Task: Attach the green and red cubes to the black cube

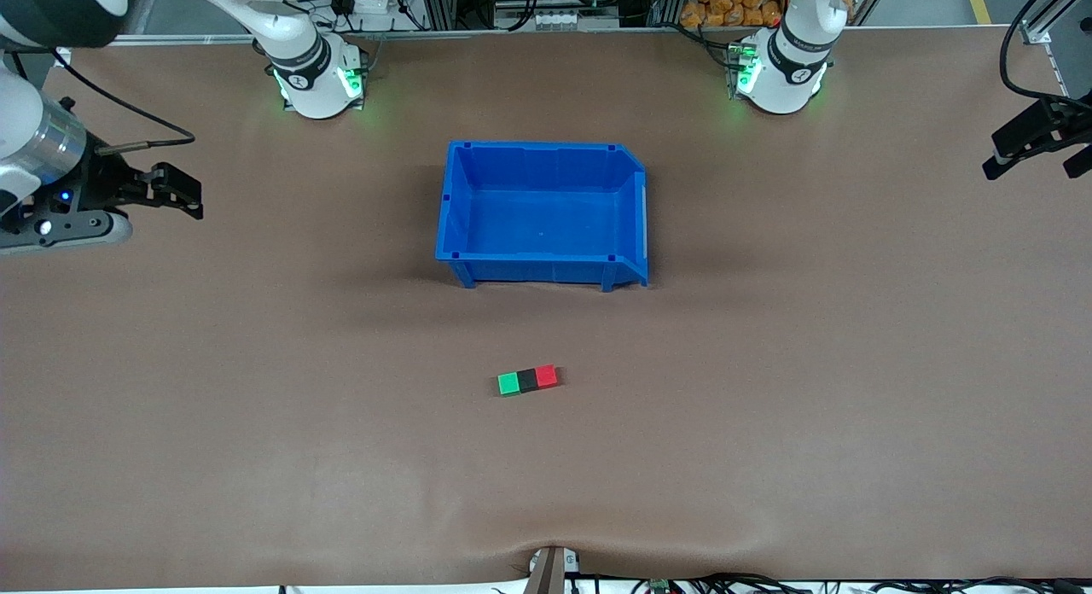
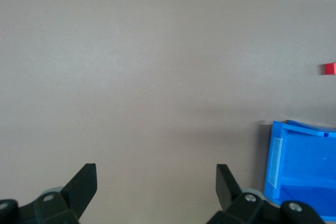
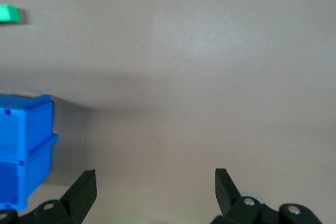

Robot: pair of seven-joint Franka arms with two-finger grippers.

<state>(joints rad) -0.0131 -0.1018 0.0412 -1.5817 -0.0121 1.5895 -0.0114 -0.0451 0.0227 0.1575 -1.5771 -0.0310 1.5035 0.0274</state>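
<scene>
Nearest the front camera, the green cube (image 1: pixel 509 383), black cube (image 1: pixel 528 380) and red cube (image 1: pixel 547 376) sit in a row, apparently touching, black between. Farther back stands the blue bin (image 1: pixel 456 201). Both arms wait raised over the table (image 1: pixel 768 406) ends, the left gripper (image 2: pixel 156 182) and right gripper (image 3: pixel 155 184) spread wide, holding nothing.

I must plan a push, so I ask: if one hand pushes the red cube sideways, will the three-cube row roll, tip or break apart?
The red cube has flat faces, so it will probably slide, not roll. It looks low and squat, so tipping seems unlikely. Touching the black cube and green cube, the row may move together; the bond's strength is unclear.
</scene>
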